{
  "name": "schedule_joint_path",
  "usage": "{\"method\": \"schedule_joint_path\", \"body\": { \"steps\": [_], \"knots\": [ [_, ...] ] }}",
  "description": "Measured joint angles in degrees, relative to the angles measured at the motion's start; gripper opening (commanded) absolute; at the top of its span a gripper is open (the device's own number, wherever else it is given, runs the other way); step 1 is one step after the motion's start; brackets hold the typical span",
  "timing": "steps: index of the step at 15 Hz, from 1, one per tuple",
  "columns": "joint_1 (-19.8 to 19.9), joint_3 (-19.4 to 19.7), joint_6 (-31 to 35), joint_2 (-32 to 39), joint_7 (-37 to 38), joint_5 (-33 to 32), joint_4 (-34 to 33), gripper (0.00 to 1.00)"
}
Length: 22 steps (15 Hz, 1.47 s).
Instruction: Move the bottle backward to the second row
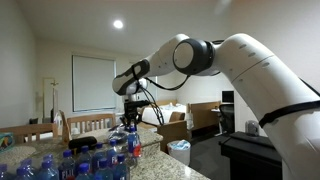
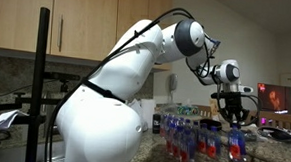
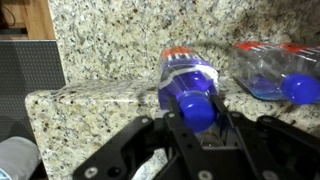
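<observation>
Bottle [image 3: 190,85] gripped at cap end by pincer [image 3: 197,112], jaws narrow around it, over granite tabletop [image 3: 100,50], just beside neighbour bottle [image 3: 270,68]. Best: keep upright, travel slow, clear neighbouring caps, settle squarely into second row [image 2: 188,133] before letting go.

Bottle [image 3: 190,75] label: blue wrap, red-orange patch, print too blurred to read.
Second bottle [image 3: 268,68] label: same story, nothing legible.

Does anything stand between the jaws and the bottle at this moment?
Nothing visible does. In the wrist view the gripper is shut on the bottle at its capped end. A neighbouring bottle stands beside it, apart, not in between.
</observation>
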<state>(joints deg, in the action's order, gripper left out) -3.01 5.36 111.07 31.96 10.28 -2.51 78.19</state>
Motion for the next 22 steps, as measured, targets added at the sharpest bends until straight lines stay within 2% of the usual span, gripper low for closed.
{"method": "schedule_joint_path", "body": {
  "steps": [8,11,18,22],
  "knots": [
    [-0.1,0.2,4.0,-10.3,0.0,-5.9,14.8,0.10],
    [-0.1,-0.1,5.9,-14.1,0.0,-6.0,20.9,0.10],
    [0.0,-0.8,17.0,-20.3,0.0,-5.4,34.9,0.10],
    [0.0,-1.1,18.8,-23.8,0.0,-5.5,40.0,0.10]
  ]
}}
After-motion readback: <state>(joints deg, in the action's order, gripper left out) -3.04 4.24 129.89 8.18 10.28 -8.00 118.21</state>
